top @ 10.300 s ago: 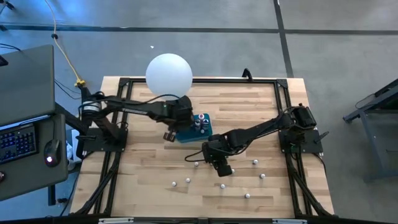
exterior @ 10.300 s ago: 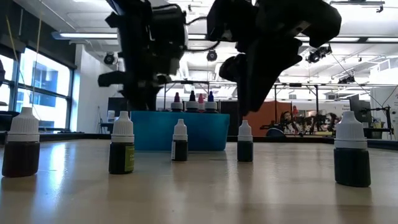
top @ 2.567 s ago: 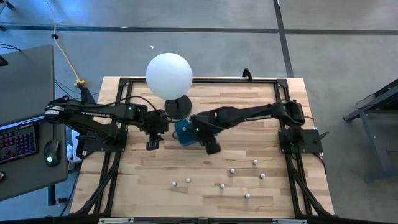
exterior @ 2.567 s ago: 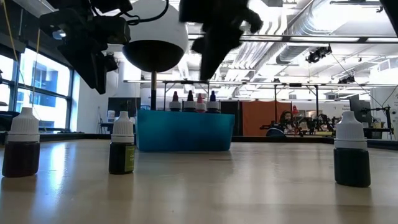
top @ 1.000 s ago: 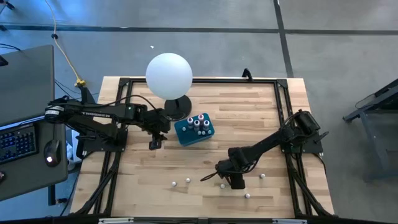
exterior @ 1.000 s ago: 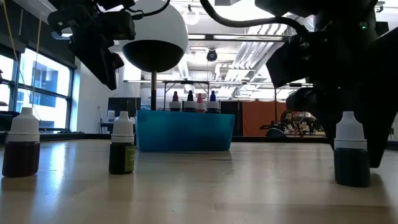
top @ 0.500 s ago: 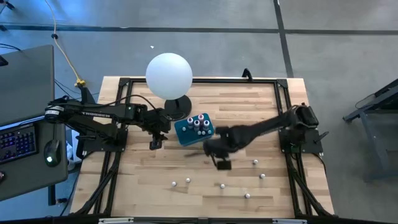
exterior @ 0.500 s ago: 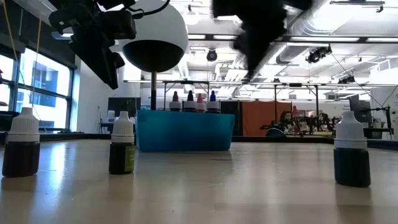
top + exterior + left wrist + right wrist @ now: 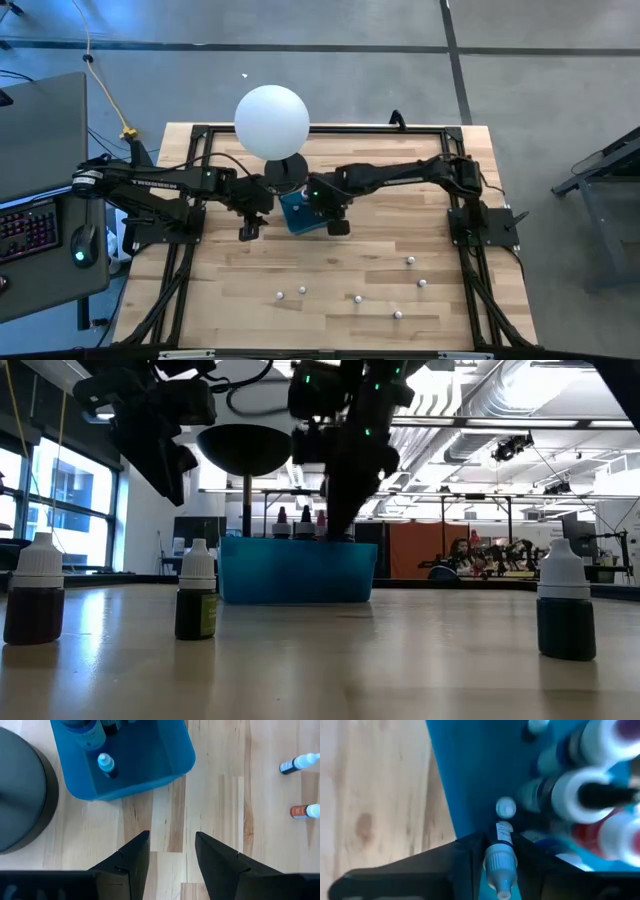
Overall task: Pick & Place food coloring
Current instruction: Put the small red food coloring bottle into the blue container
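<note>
The food coloring is a set of tiny whitish dropper bottles. Several stand upright on the near half of the table (image 9: 357, 298), (image 9: 197, 590). Others stand in the teal box (image 9: 298, 213), (image 9: 580, 790). My right gripper (image 9: 331, 212) hangs over the box's right part, shut on one small bottle (image 9: 501, 855), fingers pointing down into the box (image 9: 340, 510). My left gripper (image 9: 248, 228) waits open above the bare table, left of the box (image 9: 172, 854). My right gripper pinches one bottle between its two fingers (image 9: 470, 855), at the capped upper end (image 9: 499, 867). The fingers come from above, pointing down. The bottle is lifted clear and upright, its labelled body (image 9: 503, 834) hanging below the fingers over the box's inside.
A large white ball lamp (image 9: 271, 120) stands on a round dark base (image 9: 20, 795) just beyond the box, close to both grippers. Black frame rails run along the table's edges (image 9: 187, 250). A desk with a keyboard stands off the table's left side (image 9: 40, 220).
My right gripper has moved away from the near part of the table with one bottle lifted clear. It has swung toward the far-left and now hangs over the teal box. My left gripper has moved up and to the left, and opened wider.
</note>
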`<action>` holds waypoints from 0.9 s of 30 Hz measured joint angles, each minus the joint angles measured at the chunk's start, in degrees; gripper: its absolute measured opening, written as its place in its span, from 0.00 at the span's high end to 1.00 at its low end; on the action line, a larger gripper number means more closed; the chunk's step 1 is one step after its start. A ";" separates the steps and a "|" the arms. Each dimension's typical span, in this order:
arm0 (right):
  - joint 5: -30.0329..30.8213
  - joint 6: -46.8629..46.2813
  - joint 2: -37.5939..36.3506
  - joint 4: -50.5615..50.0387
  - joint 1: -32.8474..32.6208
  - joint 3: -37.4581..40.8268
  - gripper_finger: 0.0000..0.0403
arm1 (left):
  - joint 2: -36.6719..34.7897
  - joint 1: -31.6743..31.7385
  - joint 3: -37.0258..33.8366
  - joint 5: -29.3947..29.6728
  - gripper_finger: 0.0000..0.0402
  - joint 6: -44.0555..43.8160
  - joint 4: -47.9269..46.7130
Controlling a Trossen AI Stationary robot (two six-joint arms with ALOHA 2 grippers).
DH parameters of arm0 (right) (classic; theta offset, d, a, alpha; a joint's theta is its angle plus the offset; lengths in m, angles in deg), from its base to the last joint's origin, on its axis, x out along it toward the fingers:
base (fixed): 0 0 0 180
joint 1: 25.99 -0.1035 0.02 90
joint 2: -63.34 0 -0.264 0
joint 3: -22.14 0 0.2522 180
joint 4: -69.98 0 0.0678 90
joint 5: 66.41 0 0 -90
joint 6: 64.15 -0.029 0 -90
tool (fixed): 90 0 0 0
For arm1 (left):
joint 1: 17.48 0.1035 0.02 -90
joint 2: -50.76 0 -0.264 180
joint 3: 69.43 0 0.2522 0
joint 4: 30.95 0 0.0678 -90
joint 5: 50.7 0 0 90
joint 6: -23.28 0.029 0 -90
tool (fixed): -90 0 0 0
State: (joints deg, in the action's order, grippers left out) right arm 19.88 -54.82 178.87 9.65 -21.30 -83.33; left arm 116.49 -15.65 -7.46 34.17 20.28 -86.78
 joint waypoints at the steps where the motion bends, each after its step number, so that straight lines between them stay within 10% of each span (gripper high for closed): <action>1: -0.20 0.12 0.38 -0.54 0.26 0.03 0.78 | 0.00 0.00 0.00 0.00 0.61 0.07 -0.40; 13: 0.61 2.74 0.92 -1.14 0.27 -0.52 0.68 | 0.02 0.00 0.00 0.02 0.61 0.12 -0.50; 27: -8.48 -14.75 0.10 -40.48 -11.00 -11.64 0.68 | 0.02 -0.01 0.00 -0.07 0.61 -0.31 -0.47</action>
State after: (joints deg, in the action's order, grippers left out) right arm 11.40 -69.57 178.97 -30.82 -32.30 -94.97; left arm 116.51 -15.65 -7.46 34.11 19.97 -87.26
